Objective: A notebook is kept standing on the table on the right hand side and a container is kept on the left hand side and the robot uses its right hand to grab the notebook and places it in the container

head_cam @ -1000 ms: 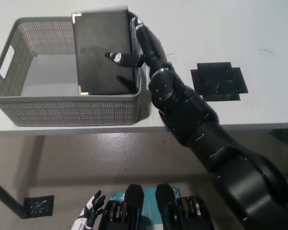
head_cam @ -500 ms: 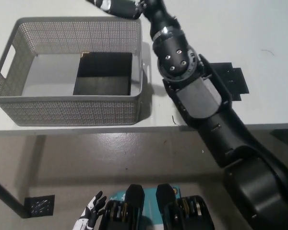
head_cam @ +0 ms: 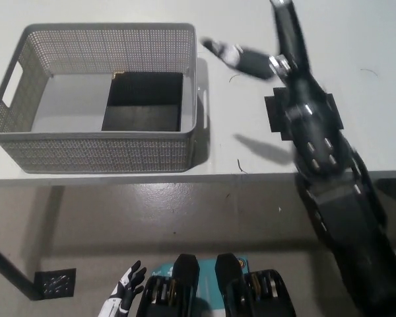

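Grey container [head_cam: 26,142] holding black notebook [head_cam: 145,102], right hand [head_cam: 264,49] fingers spread, empty, left hand [head_cam: 121,297] low

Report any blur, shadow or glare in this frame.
Head view: the right hand is smeared by motion blur and casts a soft shadow on the table; the container and notebook are sharp; the left hand sits low; no strong glare.

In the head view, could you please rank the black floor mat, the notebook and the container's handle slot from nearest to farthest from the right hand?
From the right hand:
1. Black floor mat, just right, on the table.
2. Notebook, left, inside the container.
3. Handle slot, container's far left wall.
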